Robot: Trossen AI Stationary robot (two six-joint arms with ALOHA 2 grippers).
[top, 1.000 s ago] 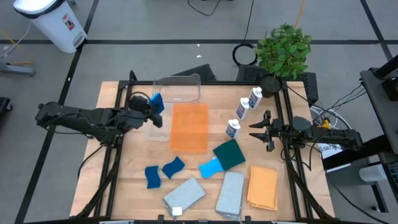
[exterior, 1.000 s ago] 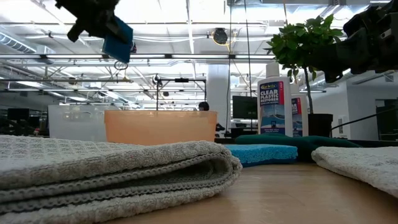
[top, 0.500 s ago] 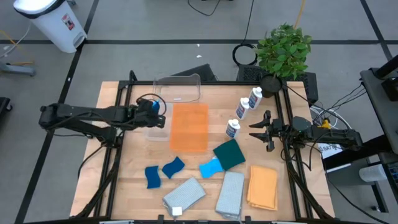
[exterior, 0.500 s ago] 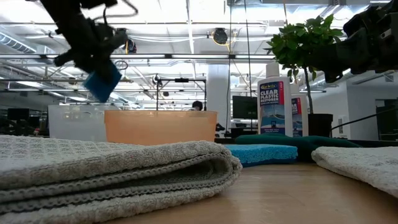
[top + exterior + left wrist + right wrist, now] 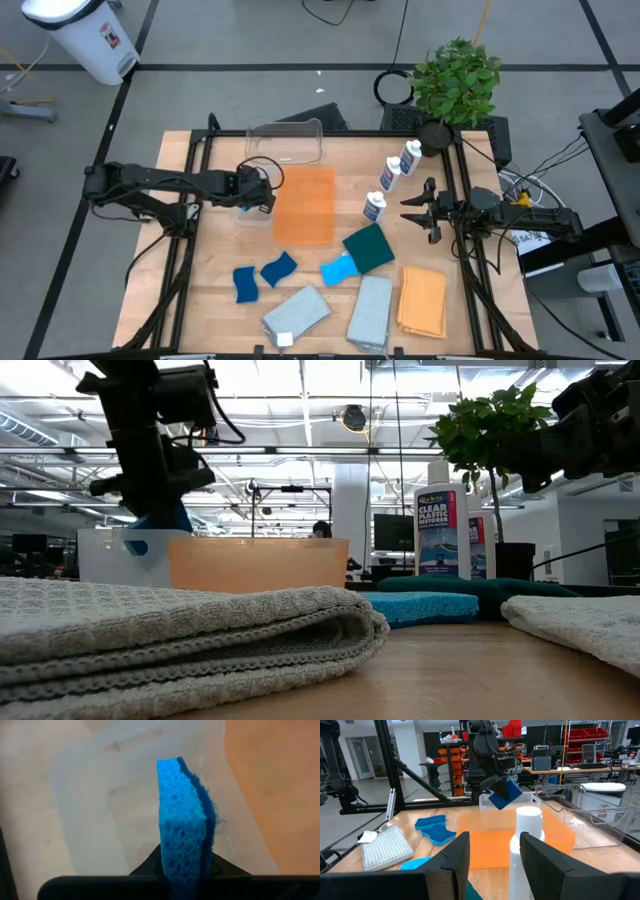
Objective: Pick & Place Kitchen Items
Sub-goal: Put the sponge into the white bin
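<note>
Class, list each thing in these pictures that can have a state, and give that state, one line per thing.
Left gripper: shut on a blue sponge, over the clear tub.
Right gripper: open, holding nothing, beside the bottles.
Tub: open, no lid on it.
Bottles: upright, capped.
Grey cloths: folded, flat.
Orange cloth: folded, flat.
Loose sponges: lying on the table.

Even, bright overhead light is cast on the pale wooden table (image 5: 215, 270), with only faint shadows. In the low view, the ceiling lights are blown out and the nearest folded grey cloth (image 5: 180, 635) is sharp.
</note>
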